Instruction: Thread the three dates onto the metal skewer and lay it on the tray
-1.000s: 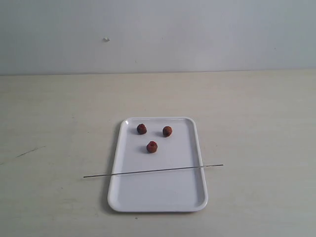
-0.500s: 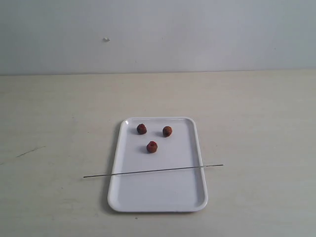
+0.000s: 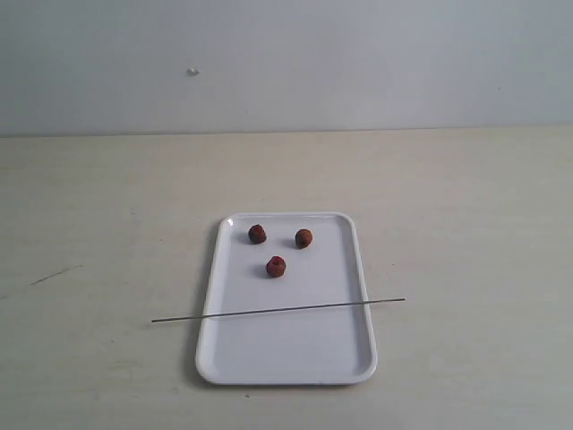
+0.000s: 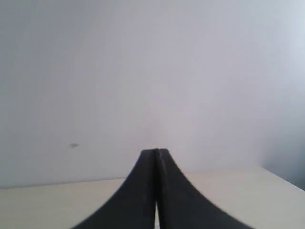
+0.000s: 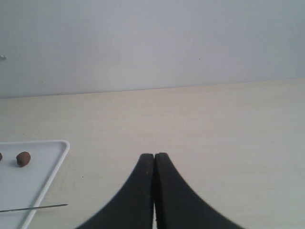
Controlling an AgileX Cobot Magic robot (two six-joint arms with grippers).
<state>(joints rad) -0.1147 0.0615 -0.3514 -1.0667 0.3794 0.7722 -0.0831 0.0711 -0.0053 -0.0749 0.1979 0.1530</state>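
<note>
Back-left date [image 3: 257, 234], back-right date [image 3: 303, 237] and front date [image 3: 276, 266] sit loose in the far half of the tray [image 3: 286, 354], forming a small triangle. They are apart from each other, none is touching the rim, and none is on the rod. The metal skewer [image 3: 277, 310] is bare and lies crosswise over the tray's near half, just nearer the camera than the front date and clear of it. Both ends overhang the long rims, the left end sticking out farther than the right, and the right end is angled slightly toward the back. Can't tell whether its middle touches the tray floor. The tray is white with its long side running front to back, flat on a pale wood-tone table [image 3: 466, 206]. There is a thin dark scratch [image 3: 54, 275] on the table well to the left, and a plain light wall [image 3: 358, 63] behind with a small speck [image 3: 192, 72]. The left gripper [image 4: 156, 151] has its black fingers pressed together with nothing between them, and it faces the wall over the table edge. The right gripper [image 5: 154, 155] also has its fingers together and empty, above bare table. Its camera catches the tray corner, one date and the skewer's right tip off to the side, well apart from the fingers.
</note>
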